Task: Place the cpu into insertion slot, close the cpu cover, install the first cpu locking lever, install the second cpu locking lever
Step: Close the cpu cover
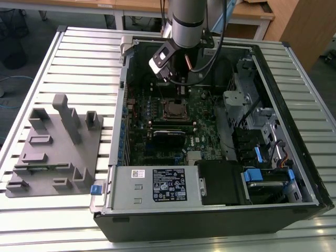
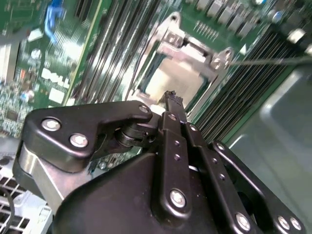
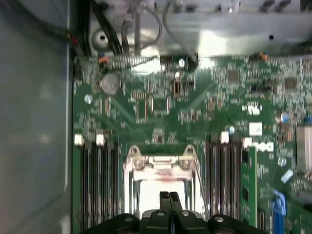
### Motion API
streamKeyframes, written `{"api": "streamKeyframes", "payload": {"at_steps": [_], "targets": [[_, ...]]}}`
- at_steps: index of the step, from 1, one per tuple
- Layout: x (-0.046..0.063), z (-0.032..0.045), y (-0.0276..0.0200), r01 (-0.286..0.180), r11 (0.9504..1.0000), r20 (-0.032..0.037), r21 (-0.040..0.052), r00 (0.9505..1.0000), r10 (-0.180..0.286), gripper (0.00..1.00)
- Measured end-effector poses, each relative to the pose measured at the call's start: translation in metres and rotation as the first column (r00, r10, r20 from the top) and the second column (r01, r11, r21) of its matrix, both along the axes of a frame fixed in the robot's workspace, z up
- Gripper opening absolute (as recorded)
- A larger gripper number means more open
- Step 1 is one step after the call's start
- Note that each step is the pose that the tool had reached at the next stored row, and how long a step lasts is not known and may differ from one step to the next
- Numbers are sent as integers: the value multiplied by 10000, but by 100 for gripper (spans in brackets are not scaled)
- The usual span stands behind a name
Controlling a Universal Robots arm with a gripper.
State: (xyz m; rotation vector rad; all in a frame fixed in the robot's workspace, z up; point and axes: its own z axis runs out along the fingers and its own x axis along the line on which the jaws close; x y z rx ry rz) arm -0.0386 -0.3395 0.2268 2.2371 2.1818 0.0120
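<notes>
The insertion slot (image 1: 172,109) sits mid-motherboard inside the open computer case. In both wrist views the silver cpu cover (image 3: 161,165) (image 2: 192,48) lies flat over the slot, and the pale face of the cpu (image 3: 148,192) (image 2: 168,78) shows through its window. My gripper (image 3: 169,197) (image 2: 170,99) (image 1: 177,88) hangs just above the cpu's edge, its black fingers pressed together with nothing seen between them. One thin wire lever (image 3: 200,185) (image 2: 138,68) runs along one side of the slot. Another thin lever rod (image 2: 273,61) sticks out from the cover's corner.
Rows of memory slots (image 3: 97,185) flank the socket on both sides. A long black card (image 1: 169,134) lies below the socket and the grey power supply (image 1: 157,185) is at the case front. A grey fixture tray (image 1: 52,149) stands on the table at the exterior view's left.
</notes>
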Motion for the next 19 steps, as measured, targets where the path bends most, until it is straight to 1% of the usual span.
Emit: {"api": "streamKeyframes", "payload": {"at_steps": [2, 4, 8, 14, 19], "targets": [[-45, -11, 0, 0, 10000, 1, -4, 10000, 0, 10], [-52, -17, -4, -1, 10000, -1, -6, 10000, 1, 10], [-54, -23, -33, 1, 10000, -1, -6, 10000, -1, 10], [-128, -43, -33, 0, 10000, -1, -6, 10000, 0, 10], [-138, -45, -33, 0, 10000, -1, -5, 10000, 0, 10]]}}
